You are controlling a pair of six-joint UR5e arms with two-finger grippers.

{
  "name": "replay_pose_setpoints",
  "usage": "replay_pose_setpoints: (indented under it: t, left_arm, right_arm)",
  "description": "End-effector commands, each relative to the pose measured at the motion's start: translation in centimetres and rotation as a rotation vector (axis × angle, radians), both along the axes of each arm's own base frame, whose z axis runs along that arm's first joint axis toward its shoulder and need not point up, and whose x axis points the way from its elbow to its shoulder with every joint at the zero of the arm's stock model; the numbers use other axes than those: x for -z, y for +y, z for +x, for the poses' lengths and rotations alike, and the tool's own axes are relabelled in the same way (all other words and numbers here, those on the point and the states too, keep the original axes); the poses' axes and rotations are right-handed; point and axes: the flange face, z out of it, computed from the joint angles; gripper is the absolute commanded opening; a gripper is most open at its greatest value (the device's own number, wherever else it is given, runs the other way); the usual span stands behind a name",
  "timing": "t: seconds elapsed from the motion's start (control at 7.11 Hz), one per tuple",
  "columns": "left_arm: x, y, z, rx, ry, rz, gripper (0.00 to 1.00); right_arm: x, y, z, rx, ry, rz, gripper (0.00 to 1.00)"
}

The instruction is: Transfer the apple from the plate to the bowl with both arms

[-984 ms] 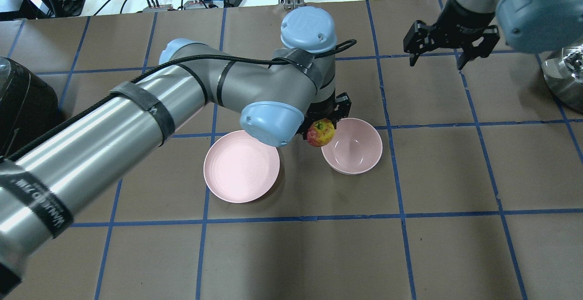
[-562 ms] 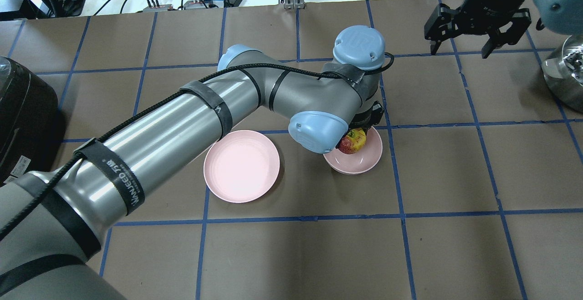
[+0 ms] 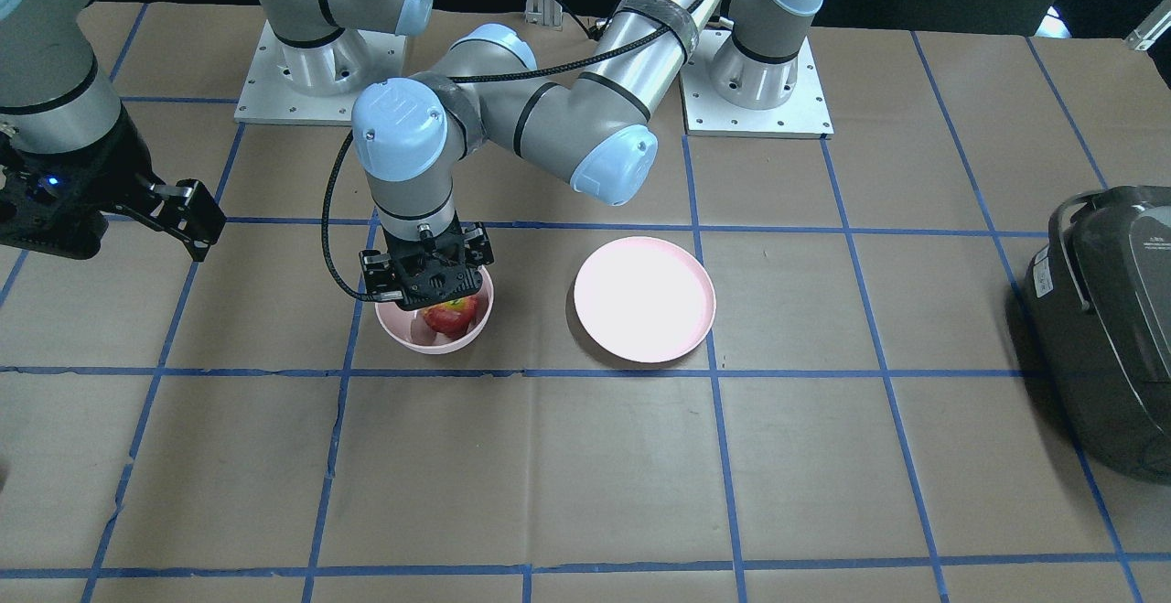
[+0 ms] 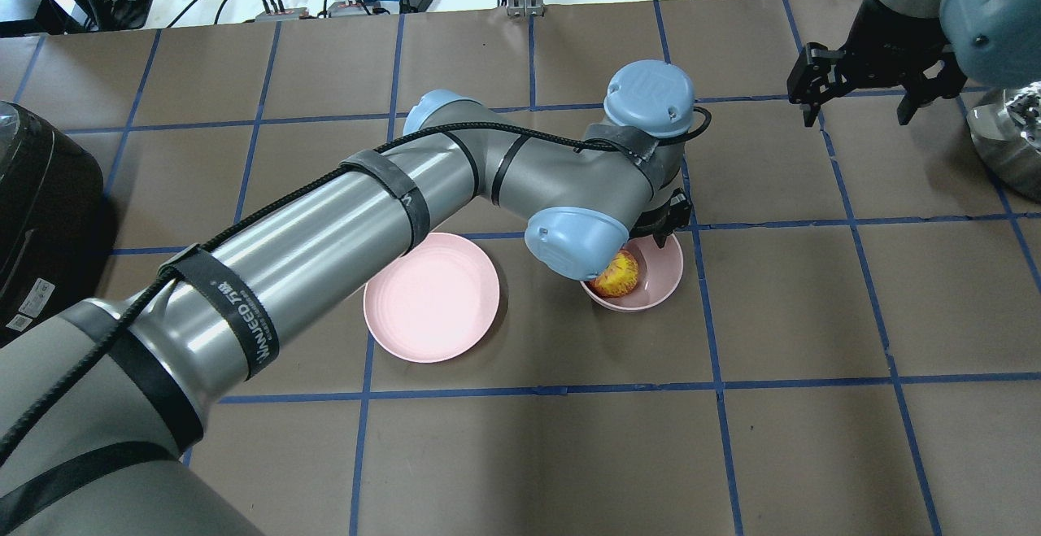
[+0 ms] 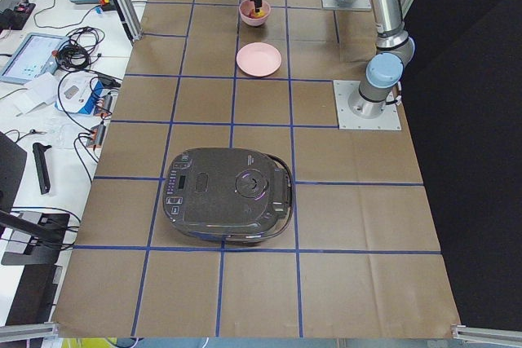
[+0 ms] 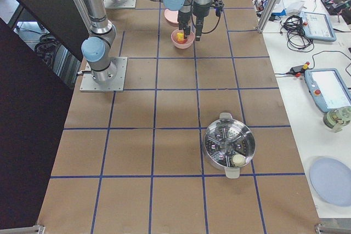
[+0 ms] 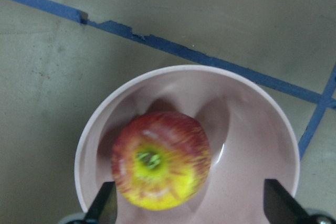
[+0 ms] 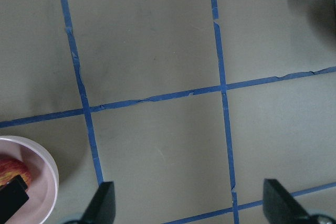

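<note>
Left wrist-mounted view: the apple (image 7: 160, 158) lies inside the bowl (image 7: 262, 129), stem patch upward. The left gripper (image 7: 191, 205) hangs just above it, fingers spread wide, holding nothing. Overhead exterior view: the plate (image 4: 431, 308) sits beside the bowl; the right gripper (image 4: 858, 109), well apart, is spread and empty.

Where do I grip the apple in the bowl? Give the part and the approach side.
Grip the apple across its round red flanks, coming straight down from above. Its stem end faces up, and the deep wall of the bowl rings it, blocking any sideways approach. The left gripper hangs open right above it.
</note>
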Motion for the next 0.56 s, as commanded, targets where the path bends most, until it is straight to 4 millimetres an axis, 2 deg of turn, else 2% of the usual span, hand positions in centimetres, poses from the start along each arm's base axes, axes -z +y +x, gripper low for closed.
replay_pose_setpoints:
  t: [0.0, 0.28, 0.42]
  left_arm:
    - [-5.0, 0.5, 2.8, 0.083, -0.007, 0.000, 1.00]
    - [-13.5, -0.4, 12.3, 0.177, -0.022, 0.044, 1.00]
    - [-16.8, -1.3, 17.3, 0.228, -0.010, 0.035, 1.00]
  right_arm:
    - [0.3, 0.0, 0.0, -0.002, 0.003, 0.008, 1.00]
    - [0.1, 0.1, 1.5, -0.009, -0.066, -0.004, 1.00]
    - [-0.2, 0.1, 2.5, -0.005, -0.155, -0.021, 1.00]
